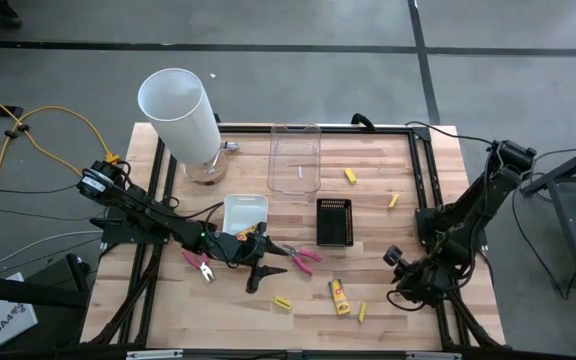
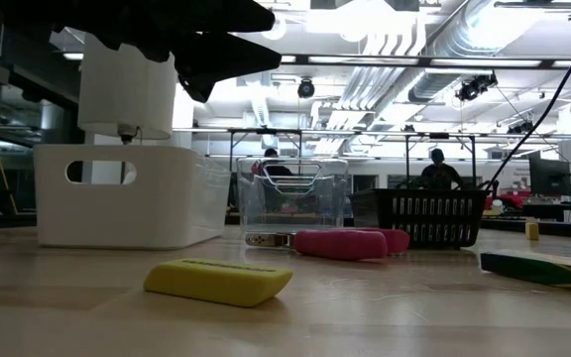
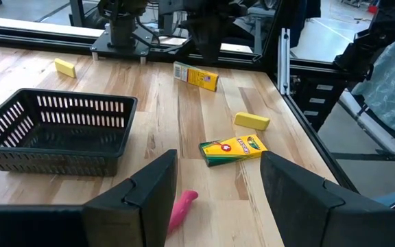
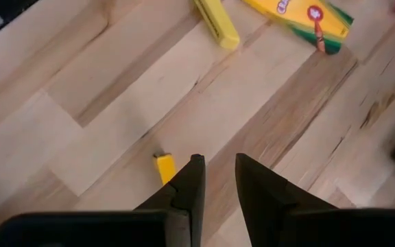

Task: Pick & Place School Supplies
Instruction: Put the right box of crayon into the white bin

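My left gripper (image 1: 264, 274) (image 3: 218, 185) hangs open above the table's middle, raised as the low view shows (image 2: 216, 40). A pink-handled tool (image 1: 303, 257) (image 2: 345, 243) lies below it, and one pink handle end (image 3: 182, 206) shows between the fingers. A second pink tool (image 1: 198, 265) lies to its left. Ahead lie a yellow pack with red marks (image 1: 339, 296) (image 3: 232, 149) (image 4: 300, 17), a yellow stub (image 3: 252, 121) and another yellow pack (image 3: 196, 75). My right gripper (image 1: 403, 282) (image 4: 218, 168) hovers open by a narrow gap at the near right. A small yellow piece (image 4: 163, 166) lies beside one finger.
A black tray (image 1: 334, 221) (image 3: 53, 130), a white tray (image 1: 245, 213) (image 2: 117, 193) and a clear tray (image 1: 295, 157) stand mid-table, with the tall white cylinder (image 1: 183, 120) far left. Loose yellow sticks lie near (image 1: 283, 302) (image 1: 361, 312) and far right (image 1: 350, 176) (image 1: 393, 200). People stand in the room behind.
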